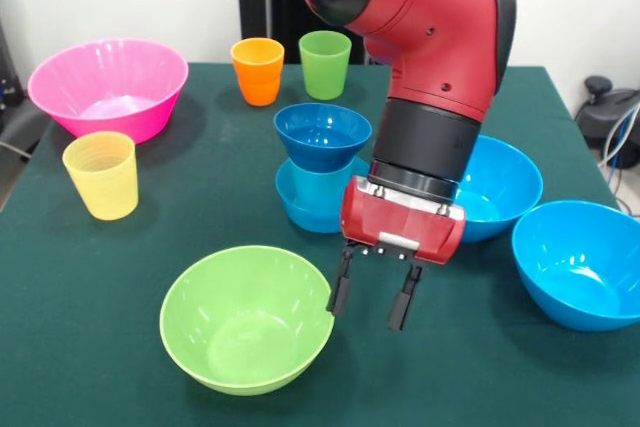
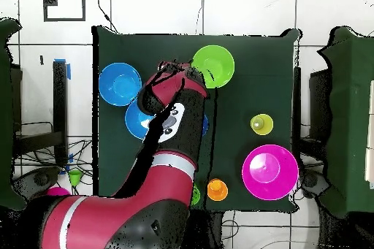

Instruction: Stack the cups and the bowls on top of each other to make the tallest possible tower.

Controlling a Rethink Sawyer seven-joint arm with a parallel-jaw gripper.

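Small bowl (image 1: 322, 135) stacked on cup (image 1: 318, 195) mid-table; pincer (image 1: 373, 298) just beside front bowl (image 1: 246, 319).

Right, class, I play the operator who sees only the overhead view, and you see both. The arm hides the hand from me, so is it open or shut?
Observer: Open. The hand hangs empty, its fingers spread, just beside the rim of the lime green bowl.
Operator: What does the arm hide in the middle of the table?
Observer: A small dark blue bowl sits on a lighter blue piece, making a three-piece stack with a blue bowl at the bottom.
Operator: I see the orange cup. What is beside it?
Observer: A green cup, upright, standing apart from it.
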